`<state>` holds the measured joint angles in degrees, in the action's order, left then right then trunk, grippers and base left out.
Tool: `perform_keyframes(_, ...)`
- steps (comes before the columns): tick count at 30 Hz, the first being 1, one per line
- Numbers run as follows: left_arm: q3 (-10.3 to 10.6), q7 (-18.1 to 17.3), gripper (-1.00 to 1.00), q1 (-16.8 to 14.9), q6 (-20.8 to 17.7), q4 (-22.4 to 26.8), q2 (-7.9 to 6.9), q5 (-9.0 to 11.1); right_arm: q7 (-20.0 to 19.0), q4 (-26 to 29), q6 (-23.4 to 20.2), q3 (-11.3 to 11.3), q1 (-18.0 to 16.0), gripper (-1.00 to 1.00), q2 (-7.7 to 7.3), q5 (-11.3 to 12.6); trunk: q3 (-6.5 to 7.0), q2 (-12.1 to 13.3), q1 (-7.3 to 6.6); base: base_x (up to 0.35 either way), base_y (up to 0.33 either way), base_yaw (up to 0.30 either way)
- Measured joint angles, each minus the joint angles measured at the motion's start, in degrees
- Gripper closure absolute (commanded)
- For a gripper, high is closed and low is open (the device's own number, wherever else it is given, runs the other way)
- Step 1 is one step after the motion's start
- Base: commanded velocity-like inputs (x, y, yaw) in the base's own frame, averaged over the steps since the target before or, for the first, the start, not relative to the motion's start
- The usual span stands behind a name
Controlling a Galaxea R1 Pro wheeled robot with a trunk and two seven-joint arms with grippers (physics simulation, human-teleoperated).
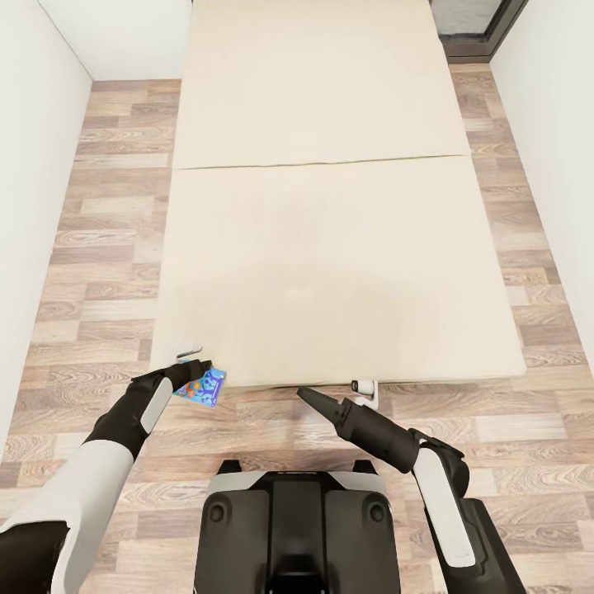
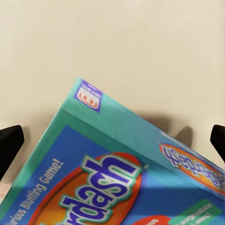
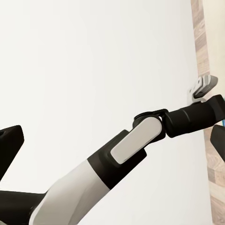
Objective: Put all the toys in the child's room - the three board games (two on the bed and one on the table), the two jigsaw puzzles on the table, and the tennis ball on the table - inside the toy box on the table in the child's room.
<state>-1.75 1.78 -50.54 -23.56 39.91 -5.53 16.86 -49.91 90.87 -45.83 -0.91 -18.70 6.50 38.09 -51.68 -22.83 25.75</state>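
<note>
Where "rdash" and "Bluffing Game!" read, teal board game (image 2: pixel 117 173)

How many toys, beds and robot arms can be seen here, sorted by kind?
Board games: 1, a blue-teal box under the left gripper
Beds: 1, a beige bed with the board game lying on it
Robot arms: 2, the left one and the right arm
Total: 4
</note>
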Motion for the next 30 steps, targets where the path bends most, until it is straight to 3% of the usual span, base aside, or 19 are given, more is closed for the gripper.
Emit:
perform_keyframes(12, -0.67, -0.03, -1.0, 0.0, 0.07, 0.01, -0.52, 0.11, 0.0, 0.0, 0.0, 0.0, 0.0, -1.0, 0.01, -0.03, 0.0, 0.0, 0.0, 0.0, 0.0, 0.0)
perform_keyframes(25, -8.98, -0.18, -1.0, 0.0, -0.06, 0.17, -0.64, 0.11, -0.02, 0.0, 0.0, 0.0, -0.02, -1.0, -0.02, -0.04, 0.0, 0.0, 0.0, 0.0, 0.0, 0.0)
perform_keyframes(30, -9.96, -0.24, -1.0, 0.01, -0.08, 0.54, -0.69, 0.13, -0.01, 0.0, 0.0, 0.0, -0.01, -1.0, -0.02, -0.04, 0.0, 0.0, 0.0, 0.0, 0.0, 0.0)
